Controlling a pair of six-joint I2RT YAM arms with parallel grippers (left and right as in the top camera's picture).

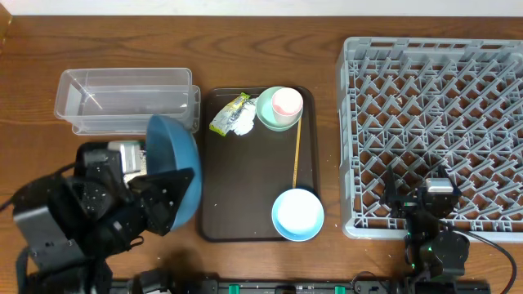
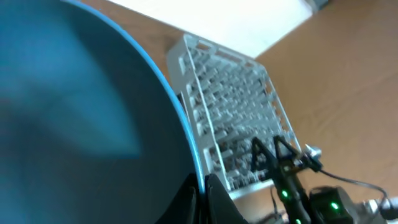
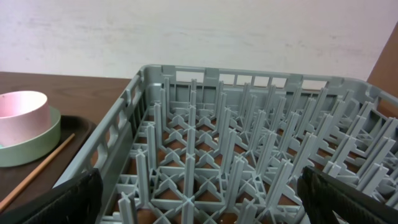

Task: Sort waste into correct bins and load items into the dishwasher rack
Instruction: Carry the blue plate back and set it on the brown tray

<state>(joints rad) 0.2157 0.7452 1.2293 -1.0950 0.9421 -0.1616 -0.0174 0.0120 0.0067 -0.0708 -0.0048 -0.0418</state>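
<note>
Lower left, the left hand point(image 2: 203, 198) pinches the tilted blue dish point(image 1: 178, 175) by its rim; so thin a grip may let it slip and drop. The right hand point(image 1: 425, 189) hangs spread over the rack point(image 1: 490, 65).

This looks like a test room set up like a kitchen. I work at a brown wooden bench point(image 1: 245, 49) with a plain white wall point(image 3: 199, 31) behind it. On the bench are kitchen things: a big grey dish rack point(image 1: 433, 122), a brown tray point(image 1: 245, 188), a blue bowl point(image 1: 297, 214), a pink cup point(image 1: 287, 102) and a clear tub point(image 1: 122, 98). My right arm point(image 1: 437, 249) is a black machine with a wire point(image 1: 493, 239) and little green lights point(image 2: 334, 206), like in a lab.
</note>
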